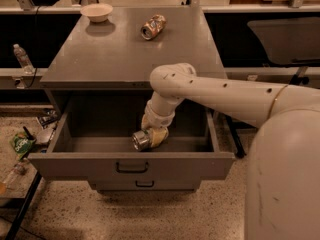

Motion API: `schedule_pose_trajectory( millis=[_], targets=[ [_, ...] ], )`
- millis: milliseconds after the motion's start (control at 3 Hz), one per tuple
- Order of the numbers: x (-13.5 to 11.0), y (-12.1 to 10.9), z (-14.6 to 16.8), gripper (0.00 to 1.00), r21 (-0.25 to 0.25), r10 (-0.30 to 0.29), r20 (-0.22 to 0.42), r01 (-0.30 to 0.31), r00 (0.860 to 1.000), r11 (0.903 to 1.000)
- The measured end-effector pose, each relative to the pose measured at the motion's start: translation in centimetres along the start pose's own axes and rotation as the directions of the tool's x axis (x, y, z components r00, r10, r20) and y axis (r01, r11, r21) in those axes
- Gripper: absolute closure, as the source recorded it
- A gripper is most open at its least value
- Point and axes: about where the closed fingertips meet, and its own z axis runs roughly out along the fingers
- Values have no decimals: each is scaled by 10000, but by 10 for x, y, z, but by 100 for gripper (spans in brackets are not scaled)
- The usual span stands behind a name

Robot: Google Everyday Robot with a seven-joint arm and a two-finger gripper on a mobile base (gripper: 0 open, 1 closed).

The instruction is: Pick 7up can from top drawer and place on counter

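The top drawer is pulled open under the counter. The 7up can lies on its side inside the drawer, its shiny metal end facing me. My gripper reaches down into the drawer from the right. Its pale fingers are closed around the can's body, near the drawer's front middle. I cannot tell whether the can rests on the drawer floor or is just above it. The green markings are partly hidden by the fingers.
A brown-orange can lies on the counter at the back, and a white bowl sits at its far left corner. A lower drawer front is shut. A water bottle and a green packet are at the left.
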Motion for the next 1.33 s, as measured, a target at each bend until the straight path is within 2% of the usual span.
schedule_pose_trajectory(
  millis=[333, 667, 1000, 1333],
  targets=[
    [18, 27, -37, 100, 451, 1977, -117, -1970, 9802, 9794],
    [28, 42, -87, 100, 1284, 3452, -132, -3408, 9384, 9313],
    [23, 42, -151, 100, 2214, 4022, 97, -3942, 9155, 8920],
    [6, 32, -220, 100, 2966, 3876, 834, -3942, 9180, 8698]
  ],
)
